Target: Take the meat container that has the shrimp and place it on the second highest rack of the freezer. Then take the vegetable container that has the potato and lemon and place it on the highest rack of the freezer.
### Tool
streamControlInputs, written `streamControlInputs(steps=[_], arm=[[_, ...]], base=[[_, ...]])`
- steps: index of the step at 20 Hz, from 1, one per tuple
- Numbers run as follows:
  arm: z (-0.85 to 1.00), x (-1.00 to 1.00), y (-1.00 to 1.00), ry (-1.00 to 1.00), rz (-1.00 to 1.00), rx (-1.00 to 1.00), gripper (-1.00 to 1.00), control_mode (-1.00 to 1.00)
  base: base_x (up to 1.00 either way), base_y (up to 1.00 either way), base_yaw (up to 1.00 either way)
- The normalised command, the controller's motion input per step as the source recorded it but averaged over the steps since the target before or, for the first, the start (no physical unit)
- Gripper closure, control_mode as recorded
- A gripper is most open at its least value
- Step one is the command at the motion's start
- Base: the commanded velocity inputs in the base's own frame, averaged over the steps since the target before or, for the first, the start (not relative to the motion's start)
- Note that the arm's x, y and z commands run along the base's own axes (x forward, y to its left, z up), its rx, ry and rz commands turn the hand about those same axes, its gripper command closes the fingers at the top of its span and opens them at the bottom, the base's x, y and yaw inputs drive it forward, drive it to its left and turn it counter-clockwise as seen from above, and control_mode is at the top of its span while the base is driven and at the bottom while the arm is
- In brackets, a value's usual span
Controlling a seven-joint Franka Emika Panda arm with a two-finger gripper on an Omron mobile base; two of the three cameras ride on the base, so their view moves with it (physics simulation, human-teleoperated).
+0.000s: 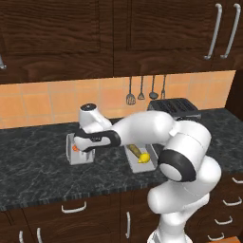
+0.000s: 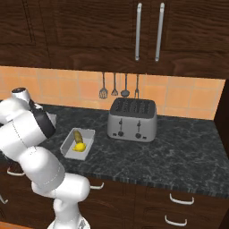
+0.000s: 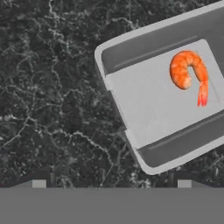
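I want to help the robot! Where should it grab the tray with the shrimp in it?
Grip the shrimp tray by its raised short-end wall, coming straight down from above. The tray lies flat, that rim is bare, and the shrimp sits toward the other end.

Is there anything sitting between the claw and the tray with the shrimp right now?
Nothing visible. The open claw hangs just above the shrimp tray, with the shrimp the tray's sole content. The potato and lemon tray stands apart on the counter.
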Motion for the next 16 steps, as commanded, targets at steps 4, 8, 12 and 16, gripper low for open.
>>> streamControlInputs(steps=[4, 8, 12, 16], arm=[[-0.31, 0.44, -0.01, 0.00, 0.02, 0.00, -1.00, -1.00], [-0.49, 0.24, 0.05, 0.00, 0.02, -0.01, -1.00, -1.00], [-0.24, 0.09, 0.29, 0.00, 0.00, 0.00, -1.00, -1.00], [-0.14, 0.04, 0.15, 0.00, 0.00, 0.00, -1.00, -1.00]], base=[[0.00, 0.00, 0.00], [0.00, 0.00, 0.00], [0.00, 0.00, 0.00], [0.00, 0.00, 0.00]])
